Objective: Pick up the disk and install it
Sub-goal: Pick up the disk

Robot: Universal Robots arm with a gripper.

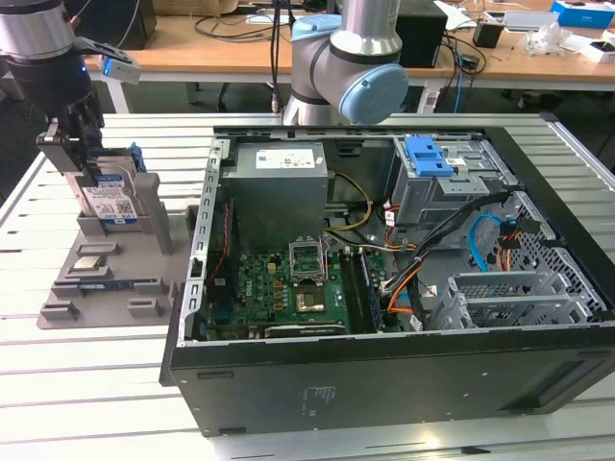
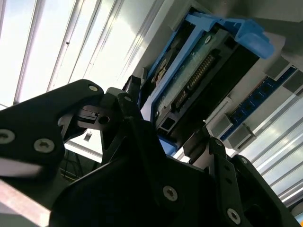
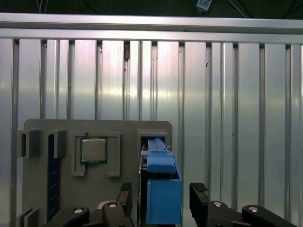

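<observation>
On the exterior view's left, gripper [image 1: 82, 161] straddling the disk [image 1: 109, 202] upright in a grey stand [image 1: 146, 206] — fingers [image 3: 199, 196] spread either side, not pinching.

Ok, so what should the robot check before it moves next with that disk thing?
1. The hand straddles the disk, one side each: ok.
2. The fingers are closed on the disk: not ok, gaps show in the first wrist view.
3. The disk stands upright in the gray holder: ok.
4. The computer case is open on top: ok.
5. There is a free slot in the drive cage: cannot tell; black cables cross in front of it.
</observation>
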